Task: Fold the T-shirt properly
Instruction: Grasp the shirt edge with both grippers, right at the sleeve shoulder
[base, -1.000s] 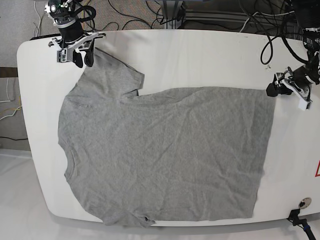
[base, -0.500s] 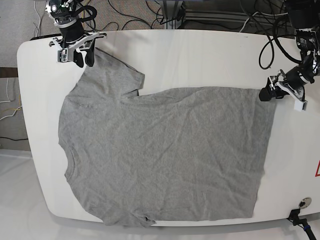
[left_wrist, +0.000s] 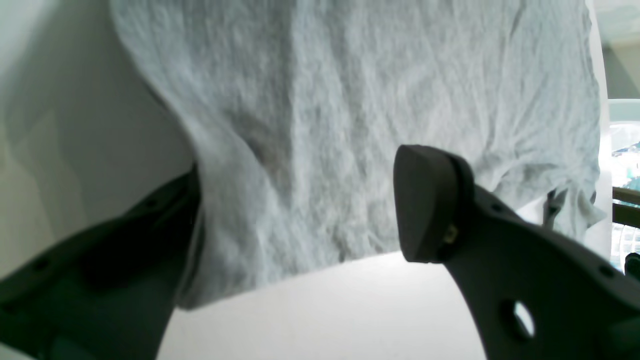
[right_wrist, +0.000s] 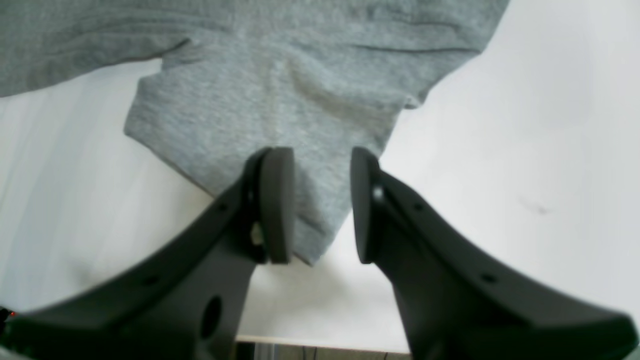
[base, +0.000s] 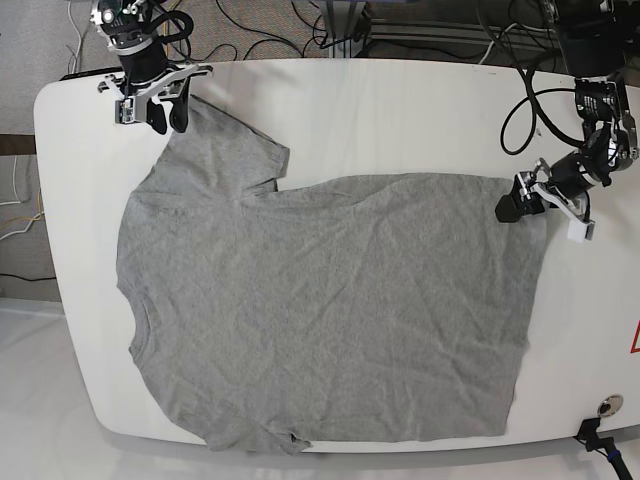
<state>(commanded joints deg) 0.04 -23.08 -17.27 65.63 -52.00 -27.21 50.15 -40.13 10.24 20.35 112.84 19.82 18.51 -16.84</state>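
The T-shirt (base: 330, 310) lies flat on the white desk (base: 400, 110), its long axis along the desk, collar toward the left edge. The heather-grey cotton is softly wrinkled. The left hand (base: 530, 205) stands wide over the hem corner. The right hand (base: 155, 105), narrowly parted, straddles the sleeve tip.

In the left wrist view we see the T-shirt (left_wrist: 380, 125) as a grey surface, cut by the upper edge. One finger (left_wrist: 100, 280) of the left gripper (left_wrist: 295, 225) is partly behind the hem of the T-shirt, so its tip is hidden.

In the right wrist view the T-shirt (right_wrist: 280, 95) is cut by the upper edge; a sleeve and part of the body show.

In the base view the neck label of the T-shirt (base: 330, 310) is too small to tell.
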